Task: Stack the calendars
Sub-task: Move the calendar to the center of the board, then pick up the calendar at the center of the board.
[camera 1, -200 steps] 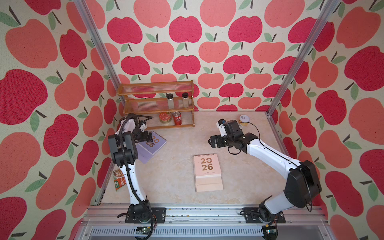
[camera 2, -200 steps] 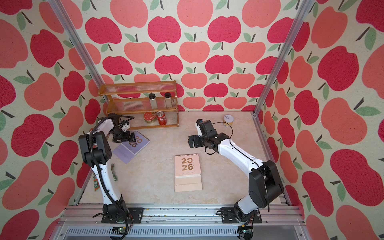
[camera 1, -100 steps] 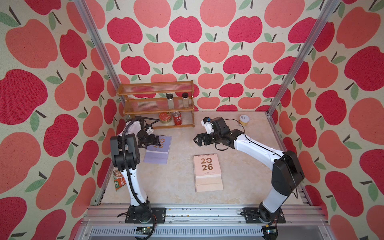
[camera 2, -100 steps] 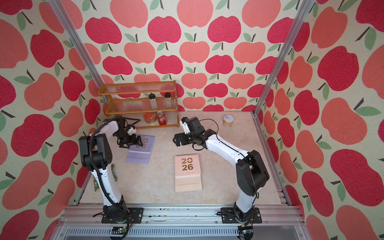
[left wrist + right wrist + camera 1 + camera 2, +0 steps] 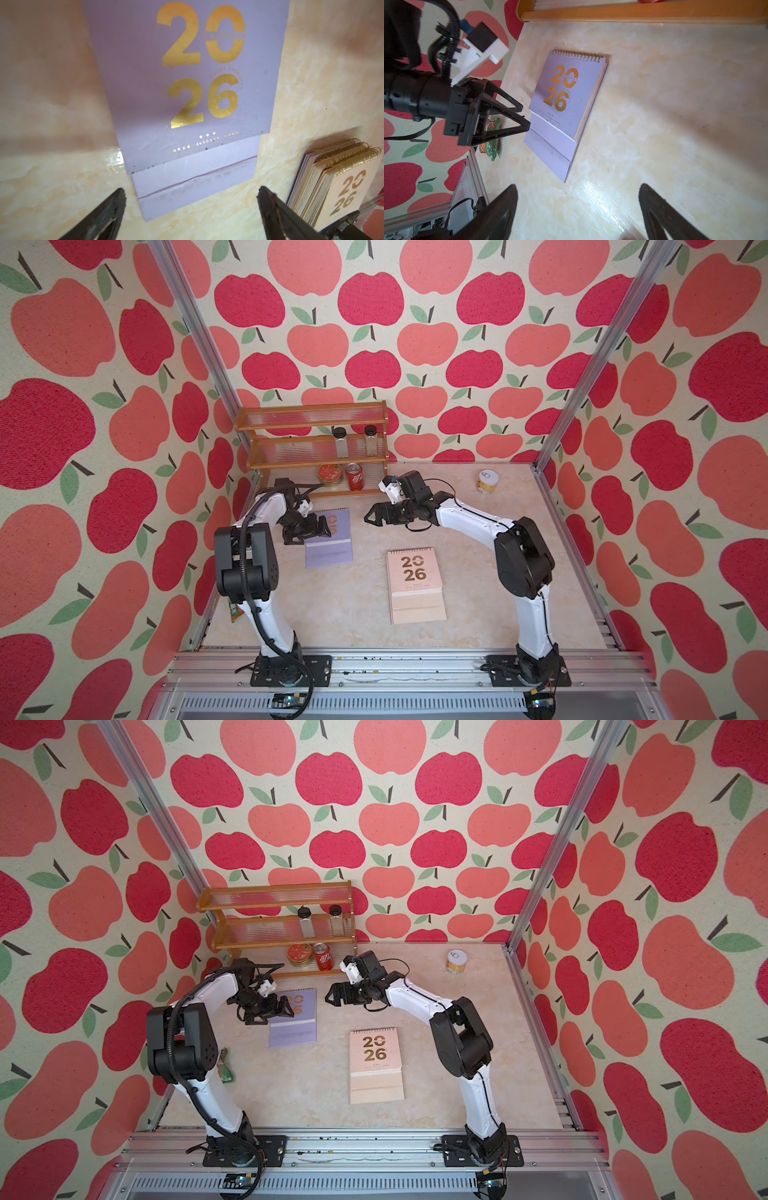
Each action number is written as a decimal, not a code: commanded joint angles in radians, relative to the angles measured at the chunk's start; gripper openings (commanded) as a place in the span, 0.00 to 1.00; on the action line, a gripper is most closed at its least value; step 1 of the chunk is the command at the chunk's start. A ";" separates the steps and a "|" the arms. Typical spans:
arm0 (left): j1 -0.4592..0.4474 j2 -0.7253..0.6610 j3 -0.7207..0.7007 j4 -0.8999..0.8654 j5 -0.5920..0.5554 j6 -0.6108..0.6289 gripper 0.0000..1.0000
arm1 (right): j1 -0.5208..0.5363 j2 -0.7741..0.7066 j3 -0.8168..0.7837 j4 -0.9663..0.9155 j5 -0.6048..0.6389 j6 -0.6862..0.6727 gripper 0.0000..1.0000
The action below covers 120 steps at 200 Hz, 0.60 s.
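Marbled beige worktop [image 5: 478, 572], apple-print walls. Lavender calendar [image 5: 332, 549] flat, partly beneath released left claw [image 5: 322, 526]; released right claw [image 5: 371, 517] near, empty. Peach-topped calendar stack [image 5: 415, 585] nearer front, apart; snack packet [image 5: 235, 611] at left edge.

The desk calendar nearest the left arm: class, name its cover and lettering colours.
The flat lavender-purple calendar has gold lettering; clearest in the left wrist view.

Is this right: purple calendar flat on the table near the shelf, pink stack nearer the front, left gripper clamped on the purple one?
No. The left gripper is not clamped on the purple calendar: the left wrist view shows its jaws wide apart, holding nothing. The rest stands: that calendar lies flat on the table near the shelf, the pink stack nearer the front.
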 commanded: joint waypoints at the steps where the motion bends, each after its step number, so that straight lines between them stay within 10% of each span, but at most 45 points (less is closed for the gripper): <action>1: 0.022 -0.092 -0.049 0.081 -0.053 -0.078 0.99 | 0.020 0.073 0.115 -0.067 -0.073 0.007 0.92; 120: 0.091 -0.028 -0.044 0.288 0.007 -0.321 0.99 | 0.093 0.371 0.507 -0.336 -0.032 0.031 0.87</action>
